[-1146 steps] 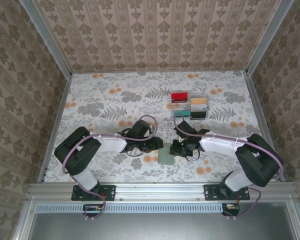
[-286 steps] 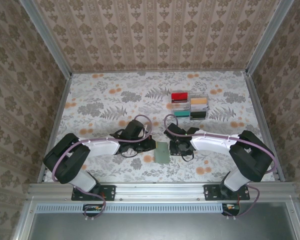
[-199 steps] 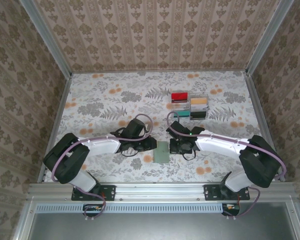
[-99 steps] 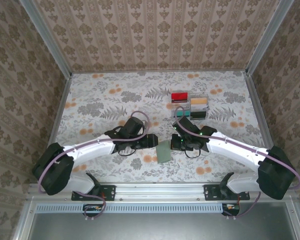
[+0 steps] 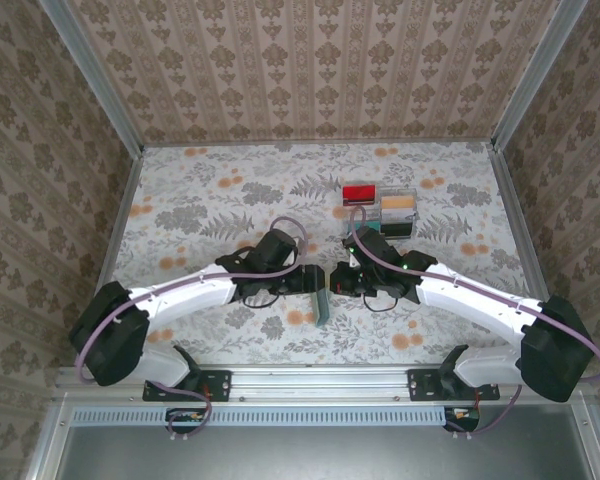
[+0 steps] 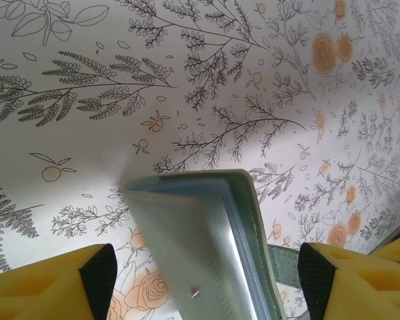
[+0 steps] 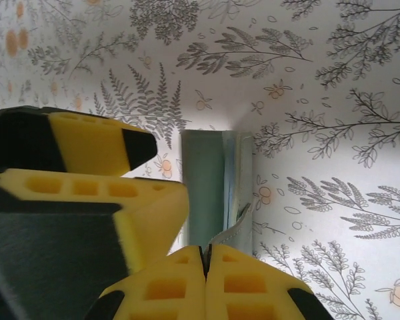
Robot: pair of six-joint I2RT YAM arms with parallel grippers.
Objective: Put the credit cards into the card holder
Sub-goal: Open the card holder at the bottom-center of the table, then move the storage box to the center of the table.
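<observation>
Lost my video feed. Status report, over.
Left claw open, straddling the card holder. Right claw shut, pinching its flap, holder on edge. Credit cards in the clear tray beyond. Nothing in the way.

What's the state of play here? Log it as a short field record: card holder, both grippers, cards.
card holder: up on edge between the two grippers, toward the near side of the table
left gripper: open, one finger on either side of the card holder
right gripper: shut, apparently pinching a thin flap of the card holder
credit cards: red, tan-orange, teal and dark, in the clear tray farther back
cards in holder: cannot tell
</observation>
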